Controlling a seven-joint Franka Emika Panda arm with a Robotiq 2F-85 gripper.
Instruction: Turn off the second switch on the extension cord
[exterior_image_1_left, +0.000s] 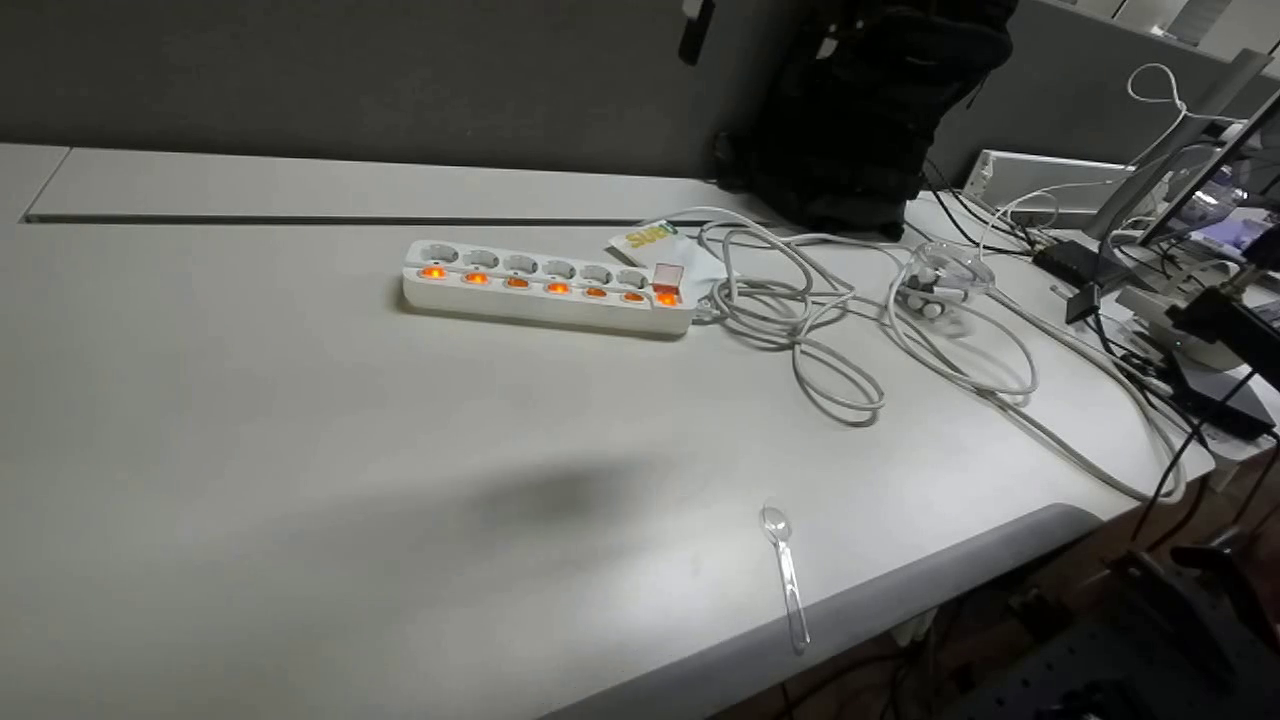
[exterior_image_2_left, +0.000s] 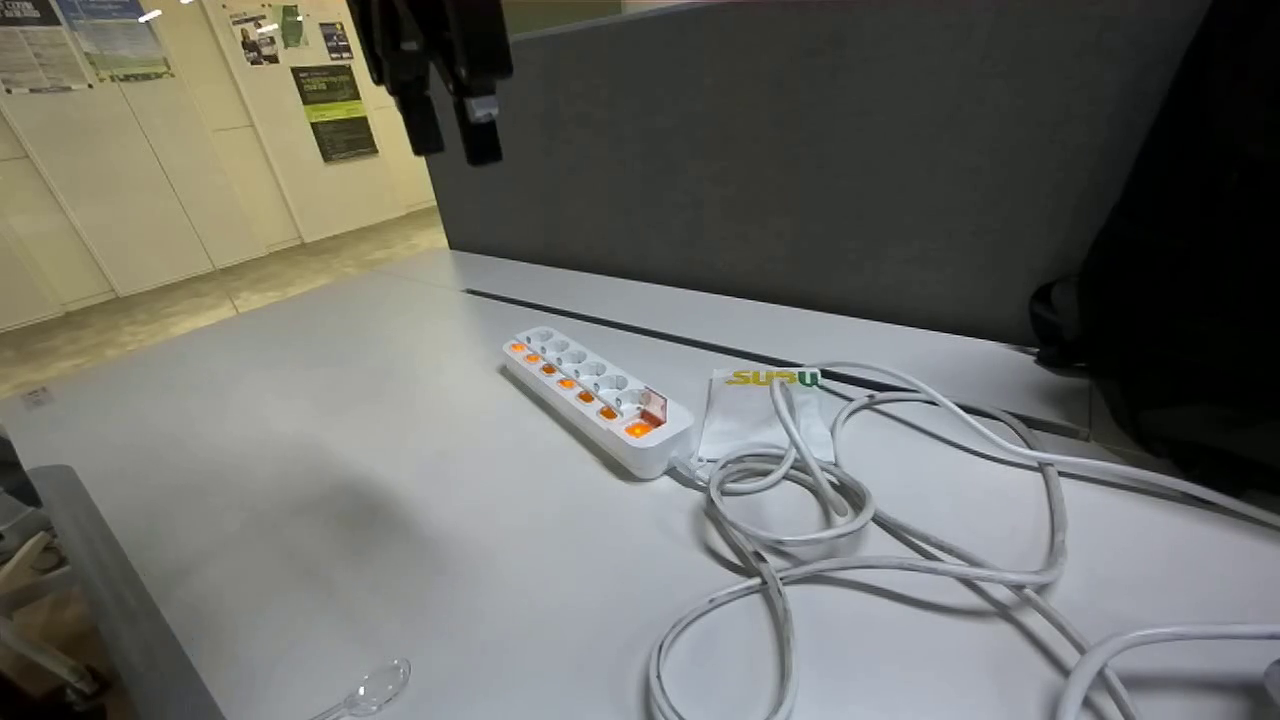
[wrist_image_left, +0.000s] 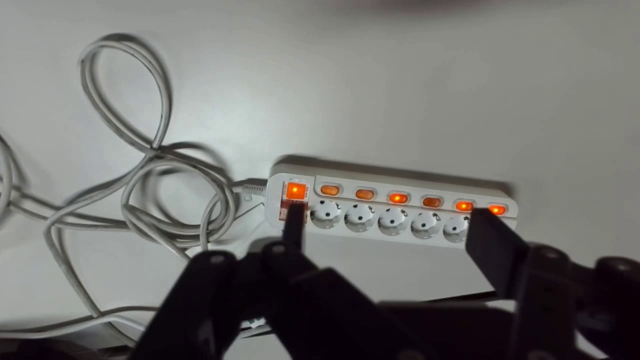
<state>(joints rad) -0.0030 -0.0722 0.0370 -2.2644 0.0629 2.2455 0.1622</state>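
1. Wrist view: the end effector straddles the scene, its fingers spread wide with nothing between them, and the white extension cord stretches across just past the tips. Its long axis runs nearly parallel to the line from finger to finger; the switch row lies along its far side. Glowing orange near one fingertip in this line of sight is the probable target, the second switch from the end opposite the cable. The rocker second from the cable end shows no such glow, making the lit one the likelier reading.

2. Fingers hang well above the counter in an exterior view, so the overlap seen from the wrist is not contact. The extension cord rests flat below; the coming move probably calls for a descent and a narrowed grip to press with a tip. A hinged red cover stands raised by the main switch, a paper packet close by.

3. Unplugged sockets line the back of the extension cord in an exterior view. Cable loops crowd one end; nothing visible stands over the small switches. A clear spoon lies well apart, and a black backpack leans against the partition.
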